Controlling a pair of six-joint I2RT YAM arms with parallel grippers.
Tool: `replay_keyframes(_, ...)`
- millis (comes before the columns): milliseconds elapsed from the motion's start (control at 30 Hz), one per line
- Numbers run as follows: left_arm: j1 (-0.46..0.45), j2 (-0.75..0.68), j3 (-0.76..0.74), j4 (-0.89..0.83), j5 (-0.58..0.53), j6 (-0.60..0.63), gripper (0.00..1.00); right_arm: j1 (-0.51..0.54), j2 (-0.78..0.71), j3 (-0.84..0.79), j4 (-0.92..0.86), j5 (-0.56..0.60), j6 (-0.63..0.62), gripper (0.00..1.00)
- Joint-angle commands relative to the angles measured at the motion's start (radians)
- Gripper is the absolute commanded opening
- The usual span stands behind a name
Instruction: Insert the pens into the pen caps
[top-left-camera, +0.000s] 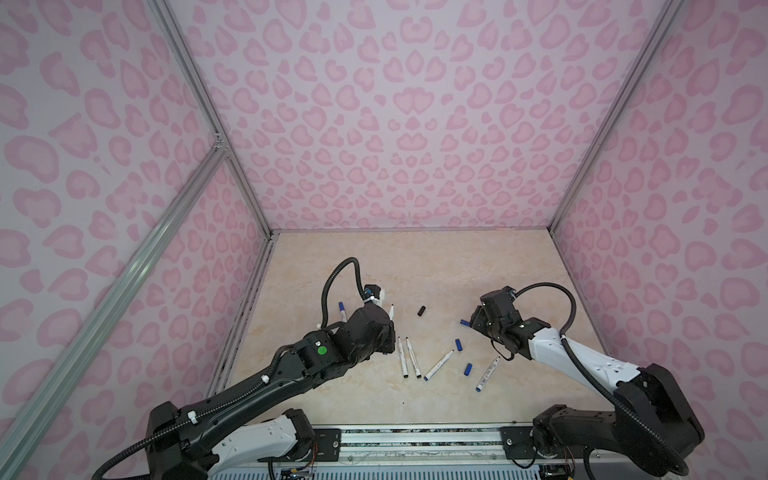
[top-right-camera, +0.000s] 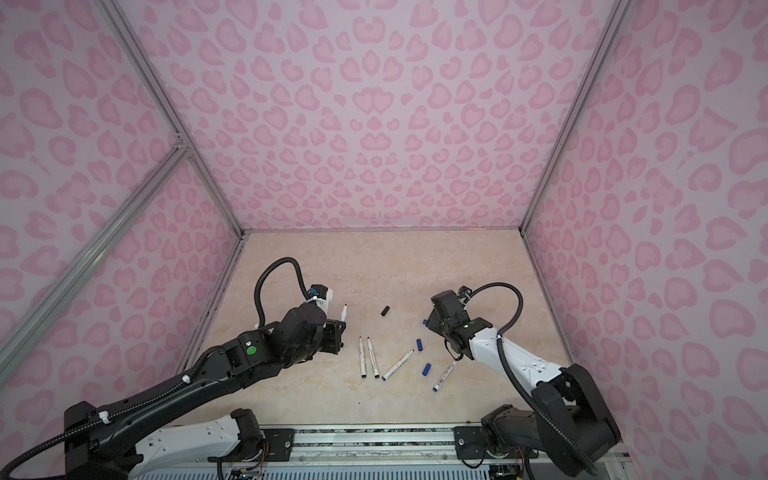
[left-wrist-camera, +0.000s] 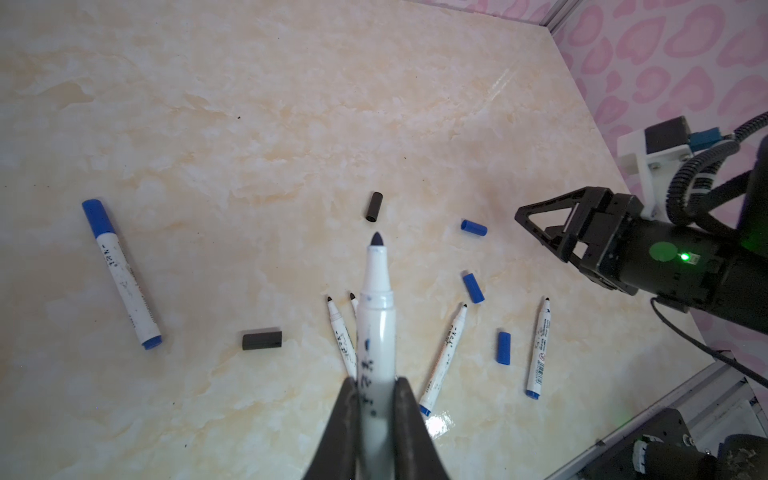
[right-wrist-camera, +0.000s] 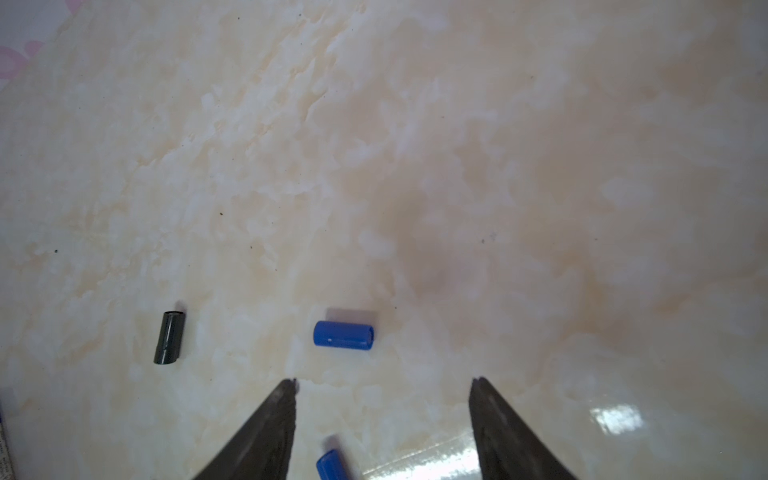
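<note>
left claw (left-wrist-camera: 376, 380) pinches a bare pen (left-wrist-camera: 376, 316), raised just left of the black cap (left-wrist-camera: 374, 206). right claw (right-wrist-camera: 384, 379) hangs spread by a blue cap (right-wrist-camera: 343, 335), right of the black cap. farther left lies one capped pen (left-wrist-camera: 120, 270). four more pens (left-wrist-camera: 444, 357) lie uncapped nearby, so i judge most work remains.

White pens (left-wrist-camera: 376, 324) w/ dark print, blue caps (right-wrist-camera: 343, 335), blk cap (right-wrist-camera: 169, 338), beige-marbled table (top-left-camera: 415, 270), pink-blotched walls (top-left-camera: 395, 124).
</note>
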Motion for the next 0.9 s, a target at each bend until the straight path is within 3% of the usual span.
replay_keyframes(0, 0.000, -0.007, -0.005, -0.014, -0.028, 0.001, 0.03, 0.018, 0.062, 0.030, 0.054, -0.017, 0.058, 0.60)
replay_keyframes(33, -0.001, -0.008, -0.007, -0.014, -0.031, 0.000, 0.03, 0.023, 0.072, 0.025, 0.085, -0.031, 0.067, 0.52)
replay_keyframes(100, 0.000, -0.010, -0.011, -0.015, -0.038, 0.001, 0.03, 0.032, 0.089, 0.017, 0.127, -0.049, 0.093, 0.47)
replay_keyframes(267, 0.000, -0.013, -0.011, -0.015, -0.057, 0.006, 0.03, 0.051, 0.107, 0.002, 0.146, -0.037, 0.161, 0.55)
replay_keyframes(433, 0.001, -0.003, -0.008, -0.015, -0.068, 0.010, 0.03, 0.044, 0.097, -0.028, 0.159, -0.024, 0.235, 0.58)
replay_keyframes(867, 0.003, 0.001, -0.004, -0.021, -0.091, 0.014, 0.03, 0.039, 0.160, -0.016, 0.198, -0.104, 0.289, 0.60)
